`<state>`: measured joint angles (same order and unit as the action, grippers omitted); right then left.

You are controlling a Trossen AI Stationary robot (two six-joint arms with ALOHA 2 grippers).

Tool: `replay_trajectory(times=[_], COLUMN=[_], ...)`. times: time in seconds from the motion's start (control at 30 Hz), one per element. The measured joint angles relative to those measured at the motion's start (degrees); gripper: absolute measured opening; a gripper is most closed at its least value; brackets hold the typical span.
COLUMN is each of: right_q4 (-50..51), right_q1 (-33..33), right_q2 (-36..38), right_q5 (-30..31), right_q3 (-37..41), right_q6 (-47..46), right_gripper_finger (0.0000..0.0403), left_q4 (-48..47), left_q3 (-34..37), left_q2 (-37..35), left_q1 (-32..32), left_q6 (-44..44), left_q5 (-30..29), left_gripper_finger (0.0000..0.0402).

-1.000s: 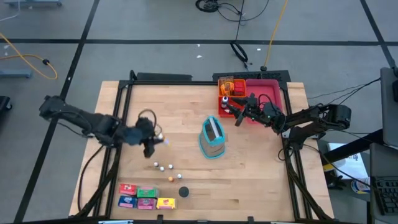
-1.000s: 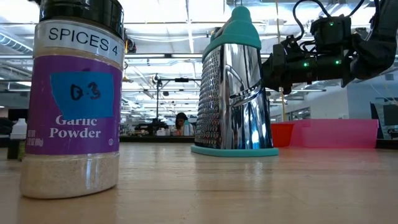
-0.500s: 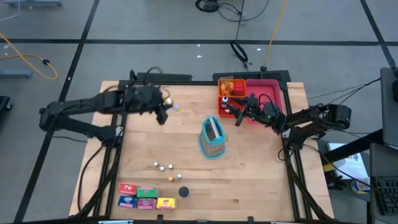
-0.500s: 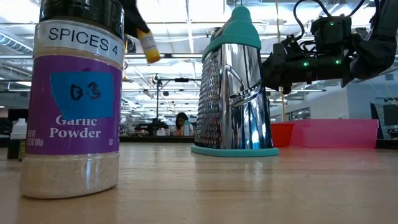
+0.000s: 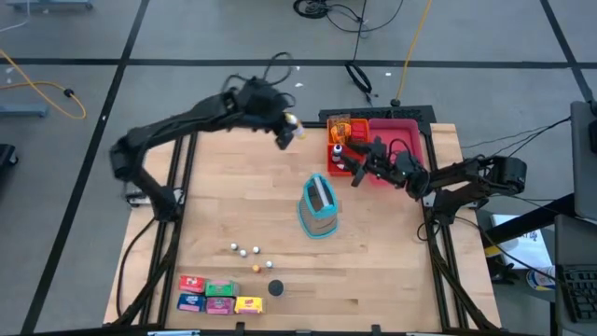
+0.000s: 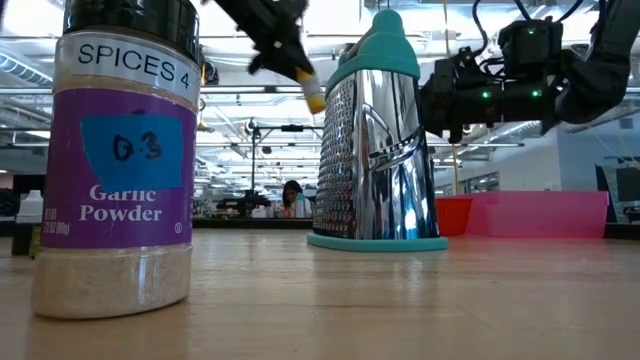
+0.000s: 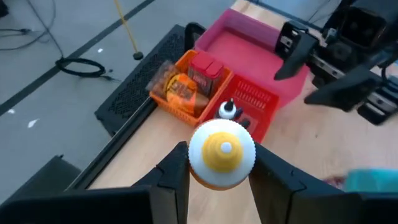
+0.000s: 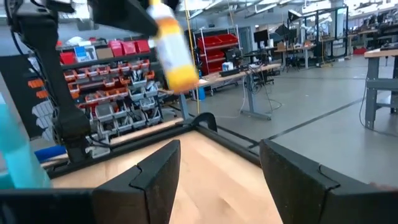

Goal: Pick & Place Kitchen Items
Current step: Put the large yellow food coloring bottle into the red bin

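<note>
Since a second ago my left arm has swung from the surface's left-middle up and across to its far edge, carrying a small yellow-capped bottle (image 5: 291, 122) with it; my right arm has stayed where it was. My left end effector (image 7: 219, 163) is clamped on that bottle, one finger against each side, and it hangs in the air just short of the orange tray (image 5: 340, 125) and the pink tray (image 5: 403, 131) at the surface's far right corner. My right end effector (image 5: 357, 168) hovers over the near edge of the pink tray with its fingers apart and nothing between them. I judge this to be the carry step of a pick and place, with the drop-off not yet done. The grater (image 5: 319, 206) stands mid-surface, and the remaining tiny bottles (image 5: 244, 250) and coloured boxes (image 5: 218, 296) wait near the front edge. Next I need to bring the bottle to my right end effector, close that on it, then release it from my left one.
</note>
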<state>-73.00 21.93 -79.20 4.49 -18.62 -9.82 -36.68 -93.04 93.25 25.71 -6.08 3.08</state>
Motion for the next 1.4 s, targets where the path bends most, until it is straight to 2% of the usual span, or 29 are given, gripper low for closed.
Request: replay_trajectory(times=[0.2, 0.37, 0.47, 0.9, 1.1, 1.23, 1.4], right_q4=[6.21, 15.22, 16.88, 23.33, 25.49, 24.94, 26.05], right_q1=[0.0, 0.22, 0.67, 1.86, 1.79, 1.59, 1.47], right_q2=[0.0, -0.02, 0.0, 0.02, -0.02, 0.0, -0.02], right_q5=[-0.02, -0.02, -0.03, -0.04, -0.48, -0.24, -0.48], right_q3=[-4.33, -9.67, -11.9, -16.52, -17.79, -17.93, -17.93], right_q6=[1.86, 5.11, 6.29, 7.6, 7.57, 7.44, 7.54], right_gripper_finger=[0.0212, 0.0212, 0.0212, 0.0212, 0.021, 0.0184, 0.0112], left_q4=[-1.39, -5.09, -5.95, -1.91, -1.95, -1.57, -1.67], left_q3=[-10.73, -17.77, -20.4, -21.02, -21.06, -21.09, -21.06], left_q2=[10.63, 16.67, 18.89, 20.05, 21.05, 21.34, 21.84], left_q1=[-0.22, -0.73, -1.24, -3.17, -4.86, -5.3, -5.26], left_q6=[3.0, 5.01, 5.78, 6.0, 7.27, 7.49, 7.66], left_q5=[4.85, 5.02, 5.06, 7.72, 7.18, 6.98, 7.6], left_gripper_finger=[0.012, 0.012, 0.012, 0.012, 0.012, 0.012, 0.012])
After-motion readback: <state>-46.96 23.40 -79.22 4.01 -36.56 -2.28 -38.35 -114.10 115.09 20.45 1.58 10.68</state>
